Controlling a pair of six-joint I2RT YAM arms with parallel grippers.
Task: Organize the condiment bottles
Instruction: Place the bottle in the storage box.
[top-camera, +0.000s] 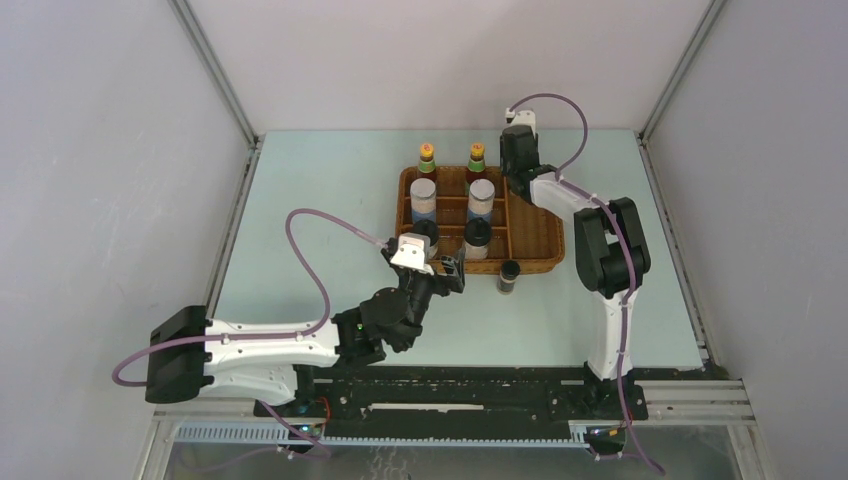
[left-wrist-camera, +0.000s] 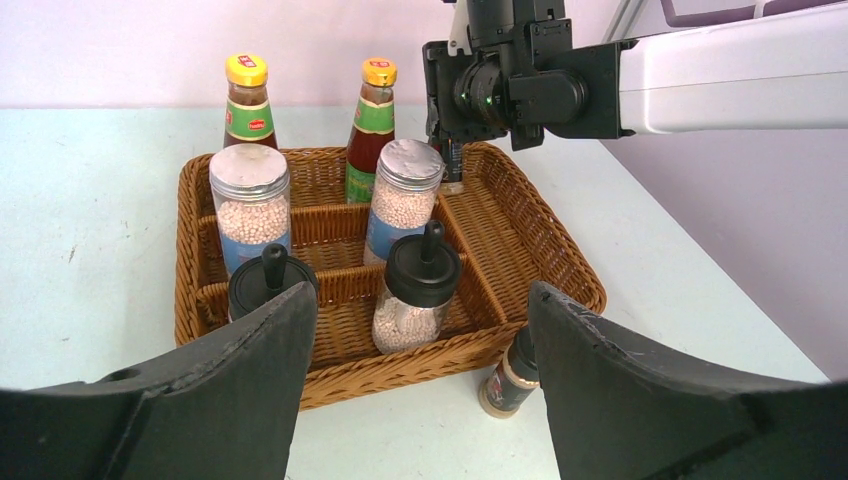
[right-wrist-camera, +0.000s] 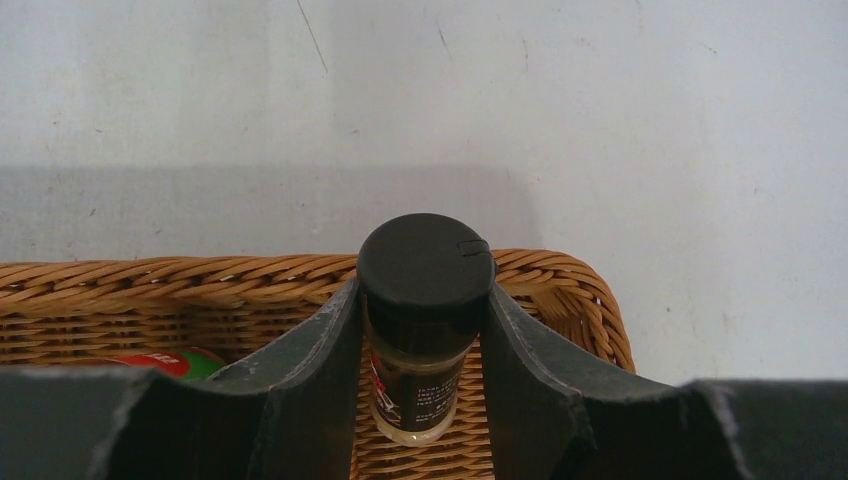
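Condiment bottles (top-camera: 424, 195): six in the wicker tray (top-camera: 535, 235), two left
Top view: one tiny bottle (top-camera: 508, 277) stands below the tray, mid-frame. Left wrist: your left gripper (left-wrist-camera: 420, 300) gapes empty. Right wrist: right gripper (right-wrist-camera: 423, 295) pinches the other tiny bottle (right-wrist-camera: 425, 265) over the tray's corner

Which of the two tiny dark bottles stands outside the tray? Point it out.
The free bottle on the table, just off the near edge of the tray. The other bottle is clamped in the right pincer at the tray's far right corner.
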